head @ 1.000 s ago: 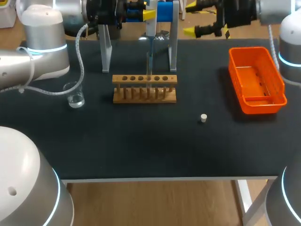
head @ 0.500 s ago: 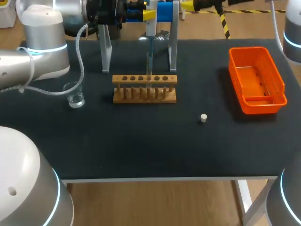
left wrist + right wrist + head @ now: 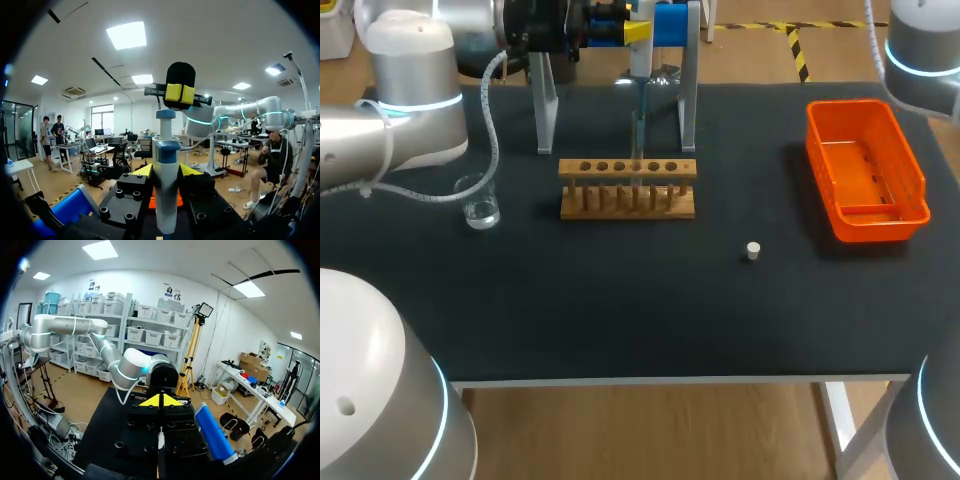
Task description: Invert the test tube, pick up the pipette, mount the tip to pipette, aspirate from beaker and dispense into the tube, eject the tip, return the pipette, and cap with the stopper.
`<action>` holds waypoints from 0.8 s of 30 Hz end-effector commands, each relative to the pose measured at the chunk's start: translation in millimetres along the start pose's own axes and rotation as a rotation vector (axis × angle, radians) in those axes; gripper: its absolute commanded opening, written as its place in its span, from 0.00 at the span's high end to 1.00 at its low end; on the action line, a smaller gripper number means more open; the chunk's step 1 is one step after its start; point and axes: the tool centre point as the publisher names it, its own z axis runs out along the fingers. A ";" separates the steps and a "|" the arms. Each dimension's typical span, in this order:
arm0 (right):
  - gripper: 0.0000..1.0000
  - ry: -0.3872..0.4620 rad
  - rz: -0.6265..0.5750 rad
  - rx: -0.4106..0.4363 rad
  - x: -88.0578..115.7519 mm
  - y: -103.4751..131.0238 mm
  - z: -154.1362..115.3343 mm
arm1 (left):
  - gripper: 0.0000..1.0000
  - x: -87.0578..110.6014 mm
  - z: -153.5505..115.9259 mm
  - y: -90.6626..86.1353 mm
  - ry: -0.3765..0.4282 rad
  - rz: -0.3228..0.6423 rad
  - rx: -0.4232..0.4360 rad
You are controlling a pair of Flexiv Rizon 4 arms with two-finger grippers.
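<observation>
right gripper has moved in over the plunger, above the wooden rack, tips together. left gripper clamps the pipette, its tip straight above the rack. dispensing seems still to come; pressing the plunger likely comes next.
</observation>
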 end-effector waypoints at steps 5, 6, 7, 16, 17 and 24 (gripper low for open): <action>1.00 -0.002 0.019 -0.039 -10.8 -0.3 22.6 | 1.00 -1.9 -0.4 0.3 0.005 0.000 0.001; 1.00 -0.002 0.024 -0.049 -11.3 -0.5 23.9 | 1.00 -1.9 -0.4 0.3 0.005 0.000 0.001; 1.00 0.000 0.029 -0.053 -12.1 -0.8 25.9 | 1.00 -1.9 -0.4 0.3 0.005 0.000 0.001; 1.00 0.017 0.075 -0.095 -14.0 -2.6 36.2 | 1.00 -1.9 -0.4 0.3 0.005 0.000 0.001; 1.00 0.017 0.076 -0.096 -14.2 -2.7 36.9 | 1.00 -1.9 -0.4 0.3 0.005 0.000 0.001; 1.00 0.026 0.098 -0.115 -13.6 -4.2 43.5 | 1.00 -1.9 -0.4 0.3 0.005 0.000 0.001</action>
